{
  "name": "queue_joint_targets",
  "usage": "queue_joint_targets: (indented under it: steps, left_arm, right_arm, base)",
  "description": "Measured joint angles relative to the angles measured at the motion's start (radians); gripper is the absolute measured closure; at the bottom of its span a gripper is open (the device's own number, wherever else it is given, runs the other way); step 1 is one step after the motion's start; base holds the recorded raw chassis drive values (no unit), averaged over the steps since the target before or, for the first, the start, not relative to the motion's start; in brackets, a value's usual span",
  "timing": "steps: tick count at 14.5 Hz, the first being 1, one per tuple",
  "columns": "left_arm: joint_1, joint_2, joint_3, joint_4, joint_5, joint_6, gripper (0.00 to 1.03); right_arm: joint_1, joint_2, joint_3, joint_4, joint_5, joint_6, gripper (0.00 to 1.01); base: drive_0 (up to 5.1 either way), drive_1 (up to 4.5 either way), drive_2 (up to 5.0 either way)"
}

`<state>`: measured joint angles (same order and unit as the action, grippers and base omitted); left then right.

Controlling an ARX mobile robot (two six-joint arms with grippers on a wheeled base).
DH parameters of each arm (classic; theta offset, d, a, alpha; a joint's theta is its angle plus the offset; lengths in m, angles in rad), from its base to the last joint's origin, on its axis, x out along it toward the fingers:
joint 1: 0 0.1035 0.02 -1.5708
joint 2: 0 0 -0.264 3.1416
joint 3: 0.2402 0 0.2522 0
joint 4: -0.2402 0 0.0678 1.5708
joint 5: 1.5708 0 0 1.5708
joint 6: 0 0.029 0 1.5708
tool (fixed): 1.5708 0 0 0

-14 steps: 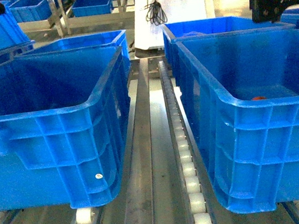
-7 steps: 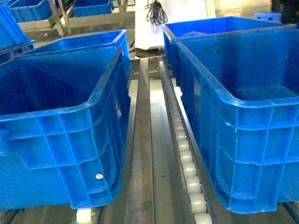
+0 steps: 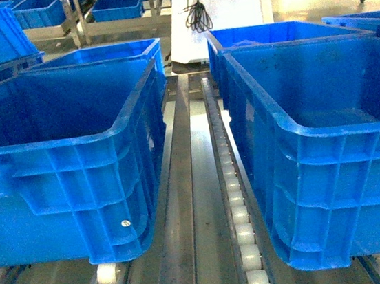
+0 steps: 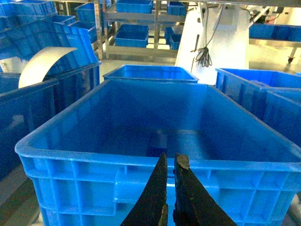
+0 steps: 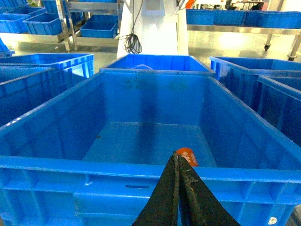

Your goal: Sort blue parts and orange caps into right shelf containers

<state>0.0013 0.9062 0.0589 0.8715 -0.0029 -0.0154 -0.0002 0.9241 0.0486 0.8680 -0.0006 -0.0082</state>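
Two big deep blue crates fill the head view side by side on a roller conveyor: the left crate and the right crate, each with ribbed walls and a thick rolled rim, a steel channel running between them. Behind each stands another crate of the same blue, and further back a white column with a dark cable hanging on it rises beside shelving stacked with more blue bins. Neither arm shows in the head view. From the left wrist camera, the left gripper hangs just outside the near rim of the left crate, its two dark fingers drawn nearly together with only a thin slit between the tips, nothing caught in it. From the right wrist camera, the right gripper sits likewise at the near rim of the right crate, its fingers pressed together to a point and holding nothing. Just past those tips, on the floor of the right crate close to the near wall, lies a small orange cap, clear of the gripper.
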Motion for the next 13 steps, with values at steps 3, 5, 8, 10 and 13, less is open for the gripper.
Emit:
queue_joint_targets:
  steps: [3,5,8,10,13]
  left_arm:
    - [0.0,-0.088,-0.042,-0.109,0.0,0.0,1.01]
    - [0.0,-0.199,-0.043,-0.185,0.0,0.0,1.01]
    - [0.0,-0.322,-0.048,-0.301,0.0,0.001,1.01]
    - [0.0,-0.387,-0.048,-0.359,0.0,0.001,1.01]
    - [0.0,-0.472,-0.048,-0.441,0.0,0.001,1.01]
  right_arm:
    - [0.0,-0.128,-0.027,-0.115,0.0,0.0,0.98]
    - [0.0,-0.223,-0.035,-0.191,0.0,0.0,0.98]
    - [0.0,-0.355,-0.035,-0.312,0.0,0.0,0.98]
    - [0.0,-0.418,-0.035,-0.369,0.0,0.0,0.98]
    - [0.0,-0.5,-0.035,-0.447,0.0,0.0,0.98]
  base:
    - [0.0,0.0,0.0]
    - [0.0,0.0,0.0]
    - [0.0,0.0,0.0]
    - [0.0,0.0,0.0]
    - [0.0,0.0,0.0]
